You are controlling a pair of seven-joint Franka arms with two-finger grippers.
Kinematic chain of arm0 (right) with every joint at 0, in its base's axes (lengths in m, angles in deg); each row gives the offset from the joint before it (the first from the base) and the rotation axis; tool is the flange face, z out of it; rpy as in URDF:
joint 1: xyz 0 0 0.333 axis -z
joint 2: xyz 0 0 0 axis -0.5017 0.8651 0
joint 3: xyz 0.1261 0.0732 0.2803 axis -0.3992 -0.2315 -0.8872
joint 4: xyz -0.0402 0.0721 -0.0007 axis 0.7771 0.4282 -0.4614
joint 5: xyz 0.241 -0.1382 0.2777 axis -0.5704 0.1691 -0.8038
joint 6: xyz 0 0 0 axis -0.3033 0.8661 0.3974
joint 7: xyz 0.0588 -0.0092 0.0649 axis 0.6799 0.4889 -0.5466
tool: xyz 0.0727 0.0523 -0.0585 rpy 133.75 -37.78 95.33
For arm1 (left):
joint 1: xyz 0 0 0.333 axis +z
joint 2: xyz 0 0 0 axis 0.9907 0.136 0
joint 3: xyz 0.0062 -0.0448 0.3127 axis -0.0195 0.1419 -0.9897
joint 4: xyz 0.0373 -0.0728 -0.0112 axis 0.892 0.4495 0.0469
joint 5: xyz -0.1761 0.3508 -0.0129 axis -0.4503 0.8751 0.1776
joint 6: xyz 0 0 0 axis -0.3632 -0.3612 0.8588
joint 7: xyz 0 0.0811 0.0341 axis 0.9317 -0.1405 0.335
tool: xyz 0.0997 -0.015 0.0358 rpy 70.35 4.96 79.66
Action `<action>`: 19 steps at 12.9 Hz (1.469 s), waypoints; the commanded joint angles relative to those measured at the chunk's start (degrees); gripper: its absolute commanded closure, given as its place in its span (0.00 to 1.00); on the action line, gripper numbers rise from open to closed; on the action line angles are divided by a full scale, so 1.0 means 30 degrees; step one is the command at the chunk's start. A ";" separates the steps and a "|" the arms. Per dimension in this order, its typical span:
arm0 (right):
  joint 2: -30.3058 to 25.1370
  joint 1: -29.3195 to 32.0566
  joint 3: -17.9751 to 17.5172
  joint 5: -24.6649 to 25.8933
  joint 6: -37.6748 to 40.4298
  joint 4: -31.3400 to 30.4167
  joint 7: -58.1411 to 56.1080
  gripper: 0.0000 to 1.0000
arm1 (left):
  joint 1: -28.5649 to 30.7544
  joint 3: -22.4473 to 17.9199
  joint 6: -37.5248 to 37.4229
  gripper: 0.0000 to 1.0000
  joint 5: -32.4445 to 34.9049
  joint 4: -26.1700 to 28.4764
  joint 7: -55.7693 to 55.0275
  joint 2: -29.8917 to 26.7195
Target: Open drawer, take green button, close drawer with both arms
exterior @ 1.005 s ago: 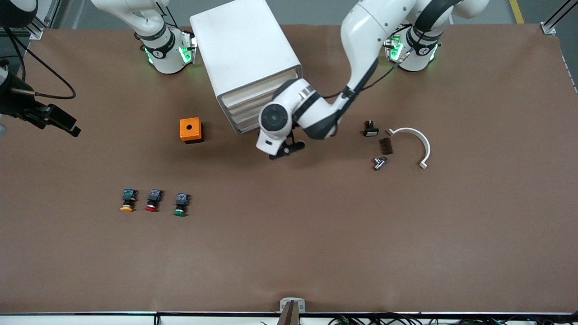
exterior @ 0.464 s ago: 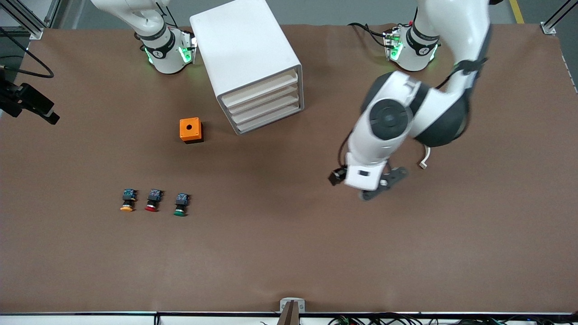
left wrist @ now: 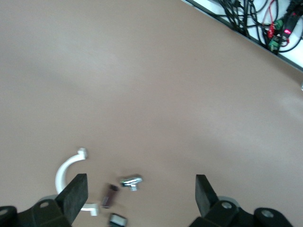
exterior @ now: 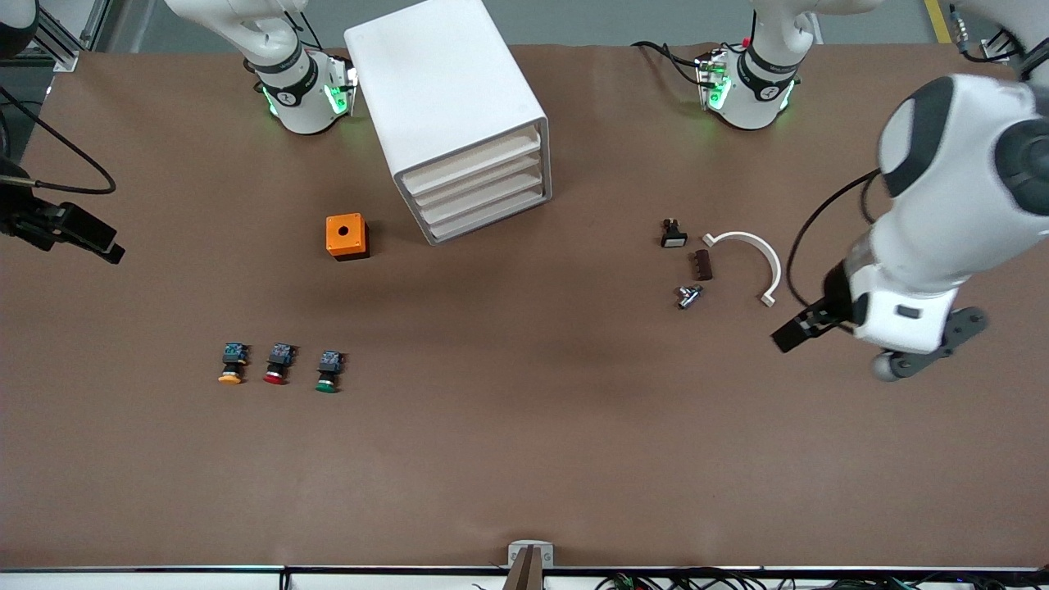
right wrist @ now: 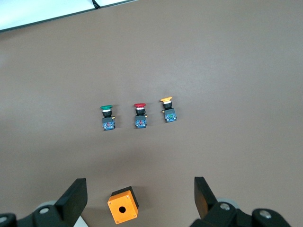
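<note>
The white cabinet (exterior: 447,98) stands near the robots' bases with its four tray drawers (exterior: 479,184) all shut. The green-capped button (exterior: 328,371) lies on the table nearer the front camera than the orange box, in a row with a red-capped and a yellow-capped one; it also shows in the right wrist view (right wrist: 107,117). My left gripper (exterior: 791,336) (left wrist: 142,187) hangs open and empty in the air over the table by the white arc. My right gripper (exterior: 102,244) (right wrist: 137,189) is open and empty, up over the right arm's end of the table.
An orange box with a hole (exterior: 347,236) (right wrist: 123,208) sits beside the cabinet. The red-capped (exterior: 279,364) and yellow-capped (exterior: 232,365) buttons lie beside the green one. A white arc (exterior: 750,254) (left wrist: 66,172), a black switch (exterior: 674,235), a brown piece (exterior: 702,265) and a metal part (exterior: 688,295) lie toward the left arm's end.
My left arm has swung away from the front of the cabinet's drawers toward its own end of the table and risen. My right gripper has shifted a little. The drawers stay shut.
</note>
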 commanded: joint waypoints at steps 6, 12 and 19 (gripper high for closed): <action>-0.0861 0.0281 0.0037 0.0509 -0.1686 -0.1858 -0.1495 0.00 | 0.2307 0.0225 -0.4400 0.00 0.0183 0.0626 0.5944 -0.3611; -0.0891 0.0458 0.0037 0.0362 -0.1334 -0.1769 -0.1940 0.00 | 0.2195 -0.1001 -0.5636 0.00 -0.0575 0.1822 0.9017 -0.6273; -0.0891 0.0458 0.0008 0.0391 -0.1158 -0.1798 -0.1940 0.00 | 0.2485 -0.1328 -0.5460 0.00 -0.0959 0.3205 1.0634 -0.7395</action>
